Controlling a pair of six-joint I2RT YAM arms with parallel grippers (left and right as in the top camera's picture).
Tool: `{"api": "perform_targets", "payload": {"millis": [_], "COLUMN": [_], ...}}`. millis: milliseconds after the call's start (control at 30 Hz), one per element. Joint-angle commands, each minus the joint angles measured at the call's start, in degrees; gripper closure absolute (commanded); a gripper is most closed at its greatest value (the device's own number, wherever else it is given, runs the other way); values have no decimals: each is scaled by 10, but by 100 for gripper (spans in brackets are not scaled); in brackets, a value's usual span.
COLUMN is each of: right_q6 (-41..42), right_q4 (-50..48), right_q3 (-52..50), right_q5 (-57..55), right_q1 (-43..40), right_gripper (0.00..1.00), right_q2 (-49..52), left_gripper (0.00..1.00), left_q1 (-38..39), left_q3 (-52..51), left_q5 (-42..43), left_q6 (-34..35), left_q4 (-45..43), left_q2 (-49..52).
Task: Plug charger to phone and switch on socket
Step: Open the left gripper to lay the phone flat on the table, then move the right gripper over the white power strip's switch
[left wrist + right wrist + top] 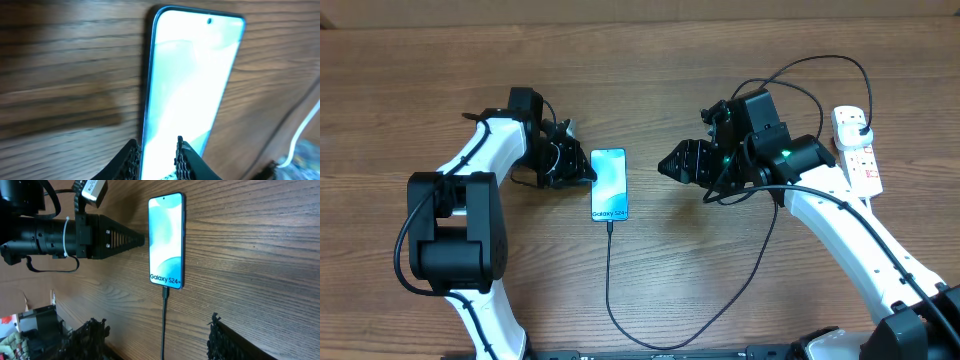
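The phone point(609, 185) lies flat on the wooden table, its lit blue-teal screen facing up with "Galaxy" text at the near end point(165, 280). The charger's thin black cable point(610, 290) has its connector point(611, 227) in the phone's near end. It loops right to a white plug point(861, 130) in the white socket strip point(863, 168). My left gripper point(588, 172) is at the phone's left edge, its fingers point(131, 161) slightly apart astride that edge. To the phone's right hovers my right gripper point(670, 163), open and empty, with the cable point(164, 325) running between its fingers in its wrist view.
The socket strip lies at the table's far right, beside my right arm point(840, 215). My left arm's black base point(544, 353) stands at the front left. A cardboard wall point(620, 8) runs along the table's back edge.
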State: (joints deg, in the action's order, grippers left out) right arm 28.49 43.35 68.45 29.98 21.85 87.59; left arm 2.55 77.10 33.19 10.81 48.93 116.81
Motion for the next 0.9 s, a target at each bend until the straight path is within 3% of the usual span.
{"api": "perform_targets", "payload": {"millis": [0,233,500,600,633,667,767,867], "right_q6": [-5,-14,-19,-29,-37,-46,-72,-87], "right_q4": [2,6,16,32,44,56,93,130], "right_q3": [2,2,3,7,14,21,48,80], "right_q5": [-4,-4,-4,-4,-4,-4,-4,-3], "right_q1": [-1,-2,-30,-60,-80,-98,-153,-221], "right_gripper": [32,38,56,73,83,90,96,96], "right_q2": [-18,-18,-18,-18,-19,-20,-26,-28], "left_gripper": [73,76,80,79,79,78,71,51], "left_q1": [0,0,0,1,1,1,1,1], "left_q3": [-1,27,198,270,305,323,359,370], "left_q5": [-71,-116,-135,-135,-135,-134,-129,-122], "left_q6": [4,0,-34,-37,-37,-37,-37,-34], "left_q4": [3,25,149,193,211,219,232,231], "left_q2": [3,2,-37,-61,-77,-87,-114,-137]}}
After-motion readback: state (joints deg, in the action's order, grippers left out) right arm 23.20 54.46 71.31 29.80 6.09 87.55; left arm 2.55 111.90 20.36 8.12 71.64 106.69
